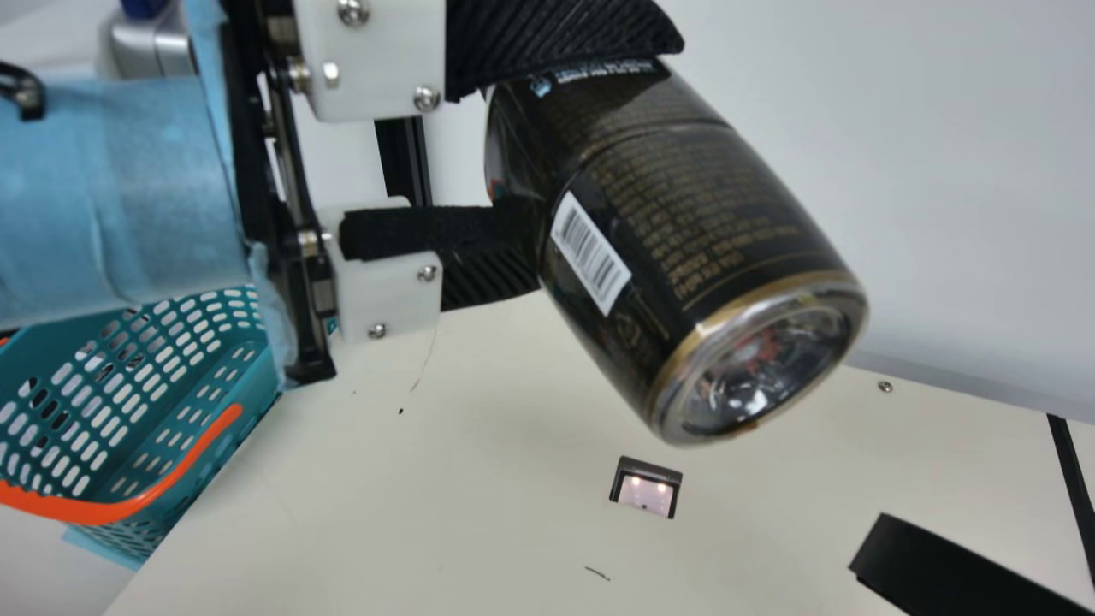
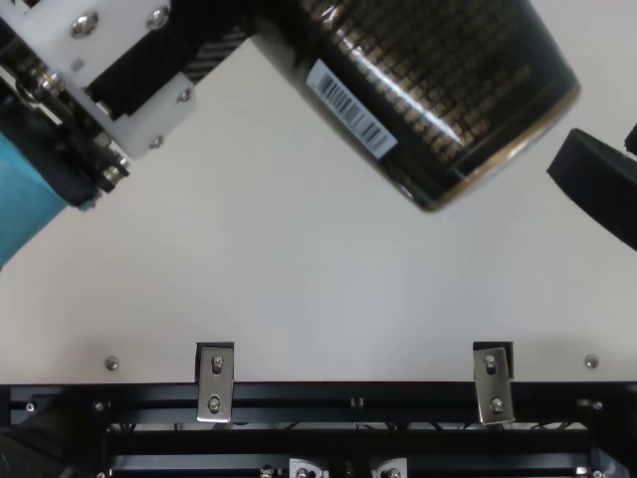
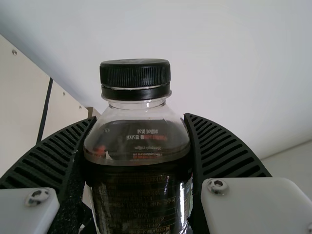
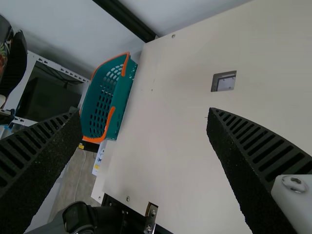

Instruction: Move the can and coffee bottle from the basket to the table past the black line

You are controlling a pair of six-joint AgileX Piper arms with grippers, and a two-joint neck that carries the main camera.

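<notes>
Left pincer [image 3: 140,119] grips the coffee bottle [image 1: 684,248] by its sides, tilted above the table [image 1: 385,513]; this presumably leaves the base free for placement past the black line [image 1: 1076,488]; basket [image 1: 192,432] sits lower than that pincer; right pincer [image 4: 143,113] spread, presumably on standby.
</notes>
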